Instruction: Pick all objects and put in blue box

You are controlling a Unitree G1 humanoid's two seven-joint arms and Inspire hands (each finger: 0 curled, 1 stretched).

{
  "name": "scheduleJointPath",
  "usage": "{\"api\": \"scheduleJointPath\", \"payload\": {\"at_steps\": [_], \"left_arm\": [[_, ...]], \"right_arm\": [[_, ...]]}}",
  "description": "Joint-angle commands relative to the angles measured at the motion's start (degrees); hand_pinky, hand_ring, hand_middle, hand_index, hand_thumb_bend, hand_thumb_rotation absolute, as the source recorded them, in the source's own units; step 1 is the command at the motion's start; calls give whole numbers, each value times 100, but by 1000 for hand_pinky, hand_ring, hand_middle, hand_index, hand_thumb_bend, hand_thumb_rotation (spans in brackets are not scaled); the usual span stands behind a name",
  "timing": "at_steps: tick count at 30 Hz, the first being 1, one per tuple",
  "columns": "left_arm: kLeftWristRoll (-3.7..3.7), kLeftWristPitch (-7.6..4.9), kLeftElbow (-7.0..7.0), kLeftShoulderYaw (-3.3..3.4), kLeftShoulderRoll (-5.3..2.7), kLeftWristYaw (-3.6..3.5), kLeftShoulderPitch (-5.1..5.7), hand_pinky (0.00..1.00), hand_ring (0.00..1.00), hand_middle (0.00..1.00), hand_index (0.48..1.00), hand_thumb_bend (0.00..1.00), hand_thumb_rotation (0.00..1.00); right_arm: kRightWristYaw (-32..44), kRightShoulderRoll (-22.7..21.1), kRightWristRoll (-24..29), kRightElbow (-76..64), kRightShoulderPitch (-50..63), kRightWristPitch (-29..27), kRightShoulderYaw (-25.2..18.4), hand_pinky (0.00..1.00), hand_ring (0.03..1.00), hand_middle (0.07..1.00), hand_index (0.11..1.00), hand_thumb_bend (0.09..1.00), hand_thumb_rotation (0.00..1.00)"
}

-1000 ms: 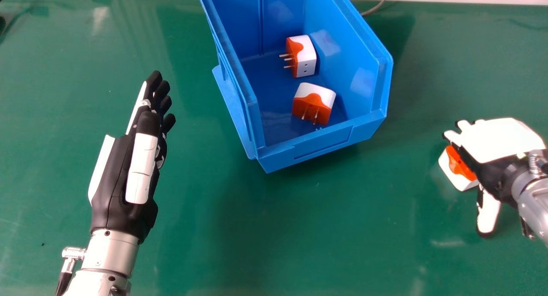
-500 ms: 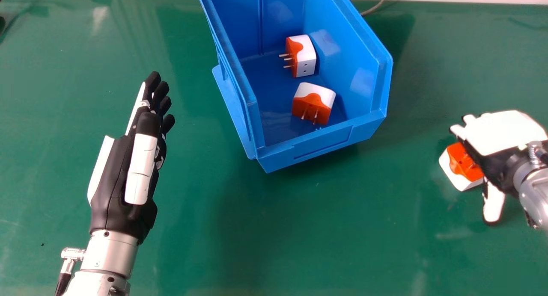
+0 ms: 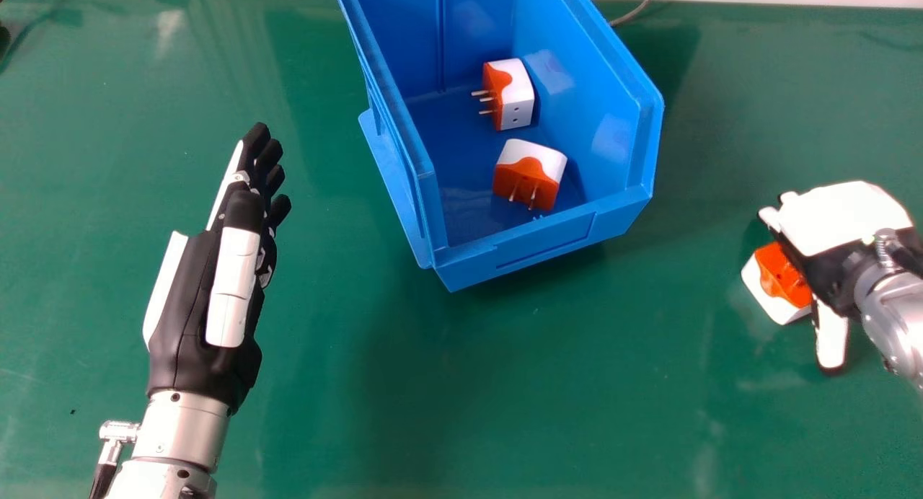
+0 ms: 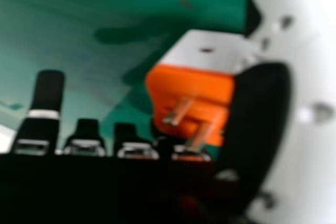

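Thumb and fingers apart, the right hand [image 3: 844, 216] lines up a likely grasp at a plug [image 3: 777, 277] on the counter [image 3: 505, 398], left hand [image 3: 193, 308] open; closing comes next, then the box [image 3: 533, 244], where two plugs [image 3: 528, 178] lie.

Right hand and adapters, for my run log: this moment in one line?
right hand: open, at third adapter on table | two adapters: in blue box | left hand: open

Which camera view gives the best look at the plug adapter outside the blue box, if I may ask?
The right hand view: the adapter appears large there, two prongs visible. The head view shows it partly hidden by the right hand.
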Motion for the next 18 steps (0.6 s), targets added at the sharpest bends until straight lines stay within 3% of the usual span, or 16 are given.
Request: {"api": "scheduleJointPath", "payload": {"at_steps": [1, 7, 11, 18], "left_arm": [[-41, -80, -167, 22, 7, 2, 31, 987, 999, 989, 970, 865, 950], [-10, -109, -213, 19, 15, 6, 98, 987, 1000, 987, 969, 870, 942], [-48, -48, -294, 21, -4, 25, 155, 986, 999, 987, 968, 871, 941], [-5, 18, -382, 5, 32, 29, 186, 981, 996, 984, 966, 878, 935]], "right_arm": [[-102, 61, -39, 171, -186, 88, 86, 682, 989, 1000, 949, 701, 0], [-159, 177, 57, 469, -367, 179, 191, 678, 990, 1000, 953, 684, 0], [-191, 190, 21, 608, -395, 193, 303, 679, 992, 1000, 956, 676, 0], [-225, 115, 145, 392, -247, 24, 338, 675, 991, 1000, 958, 674, 0]]}}
